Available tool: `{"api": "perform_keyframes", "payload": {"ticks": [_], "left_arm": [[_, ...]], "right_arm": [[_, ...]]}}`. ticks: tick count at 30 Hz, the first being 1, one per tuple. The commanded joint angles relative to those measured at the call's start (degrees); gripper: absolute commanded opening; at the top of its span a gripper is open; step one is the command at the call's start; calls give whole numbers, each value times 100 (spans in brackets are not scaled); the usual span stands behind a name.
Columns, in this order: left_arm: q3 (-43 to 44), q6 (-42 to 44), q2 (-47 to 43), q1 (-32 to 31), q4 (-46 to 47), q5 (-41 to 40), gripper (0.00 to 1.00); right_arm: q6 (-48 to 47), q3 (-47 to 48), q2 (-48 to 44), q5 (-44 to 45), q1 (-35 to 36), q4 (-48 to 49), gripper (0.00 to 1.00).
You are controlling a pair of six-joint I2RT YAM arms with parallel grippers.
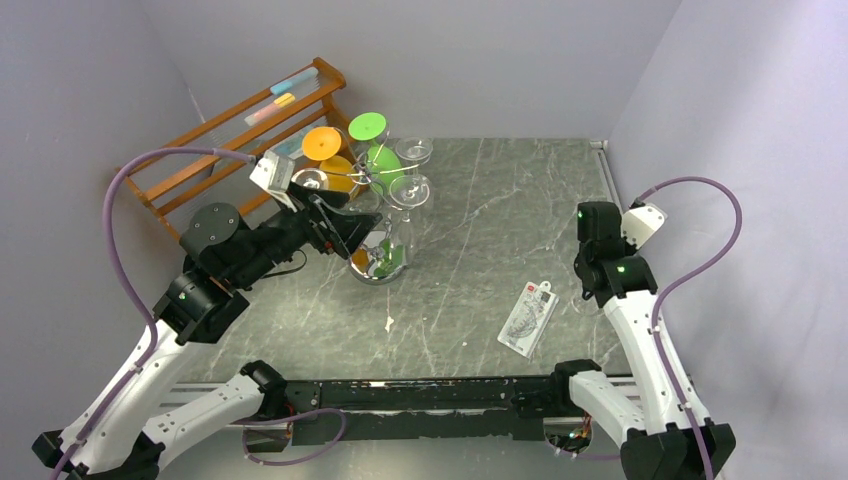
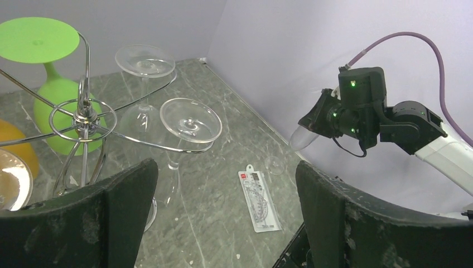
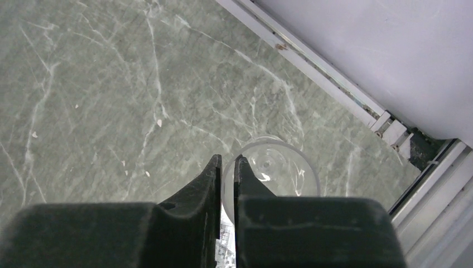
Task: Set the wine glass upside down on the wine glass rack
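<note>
The clear wine glass point(image 3: 281, 167) stands at the table's right side, close to the wall. My right gripper point(image 3: 226, 167) comes down on it from above and is shut on its rim, one finger inside the bowl and one outside. From the left wrist view the wine glass point(image 2: 301, 137) shows under the right gripper point(image 2: 309, 131), with its foot low by the table. The chrome wine glass rack point(image 1: 378, 178) stands at the back left, with green, orange and clear glasses hanging upside down on it. My left gripper point(image 1: 345, 235) hovers open beside the rack point(image 2: 83, 114), holding nothing.
A packaged ruler set point(image 1: 527, 318) lies flat on the marble table point(image 1: 470, 230), left of the right arm. A slanted brown wooden shelf rack point(image 1: 250, 125) leans in the back left corner. A metal rail point(image 3: 334, 84) runs along the right wall.
</note>
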Motion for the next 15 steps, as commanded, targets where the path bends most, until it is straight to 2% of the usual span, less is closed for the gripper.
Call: {"api": "perform_keyframes", "payload": {"ticks": [1,10,15], "left_arm": [[48,-183,-17,12,50,73,97],[359,-627,190,16,208,123,97],[572,-1105,431,8,373,142,97]], "right_arm": [[127,-58,-22,-143,-55,-40,0],[-9,892,-88,-600,-55,89,0],[-80,1086,-254,-1380,-55,894,0]]}}
